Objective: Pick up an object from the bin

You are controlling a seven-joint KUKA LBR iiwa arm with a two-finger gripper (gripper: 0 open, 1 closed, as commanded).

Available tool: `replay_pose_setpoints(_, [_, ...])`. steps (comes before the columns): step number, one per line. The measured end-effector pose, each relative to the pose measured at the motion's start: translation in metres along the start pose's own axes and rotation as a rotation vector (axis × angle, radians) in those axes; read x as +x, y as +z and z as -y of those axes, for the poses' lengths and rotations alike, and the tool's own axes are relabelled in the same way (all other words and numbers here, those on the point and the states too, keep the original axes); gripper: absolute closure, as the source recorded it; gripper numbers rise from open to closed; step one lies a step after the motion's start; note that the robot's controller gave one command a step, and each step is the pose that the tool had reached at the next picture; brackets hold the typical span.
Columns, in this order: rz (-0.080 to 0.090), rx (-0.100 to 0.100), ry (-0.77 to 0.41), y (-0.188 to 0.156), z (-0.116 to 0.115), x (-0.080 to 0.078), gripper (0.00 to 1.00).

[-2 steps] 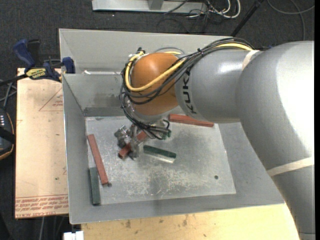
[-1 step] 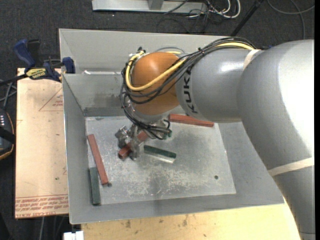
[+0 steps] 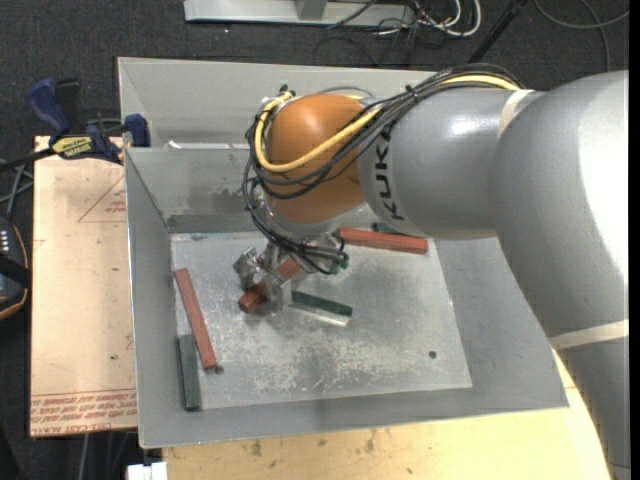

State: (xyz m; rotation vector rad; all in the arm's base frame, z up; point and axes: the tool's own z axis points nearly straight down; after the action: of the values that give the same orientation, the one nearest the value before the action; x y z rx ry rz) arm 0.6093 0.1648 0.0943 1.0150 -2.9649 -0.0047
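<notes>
Grey bin floor (image 3: 400, 338) bears a red-brown stick (image 3: 252, 302) slanting lower-left to upper-right under the gripper (image 3: 266, 284), grasp unclear.

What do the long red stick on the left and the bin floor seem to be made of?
Red stick: probably painted wood or plastic; flat matte colour, straight square edges. Bin floor: grey metal, dull and scuffed, with pale scratch marks.

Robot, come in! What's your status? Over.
Gripper low in mid bin, at small reddish-brown block; hold unconfirmed. Dark green stick close beside it. Over.
</notes>
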Motion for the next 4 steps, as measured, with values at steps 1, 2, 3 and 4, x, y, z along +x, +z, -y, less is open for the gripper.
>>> replay_pose_setpoints(1, [0.008,0.004,0.0,-0.02,0.001,-0.002,1.0])
replay_pose_setpoints(2, [0.014,0.007,0.0,-0.03,0.001,-0.004,1.0])
replay_pose_setpoints(3, [0.014,0.006,0.001,-0.032,0.001,-0.003,1.0])
replay_pose_setpoints(4, [0.008,0.004,0.001,-0.036,0.001,-0.002,1.0])
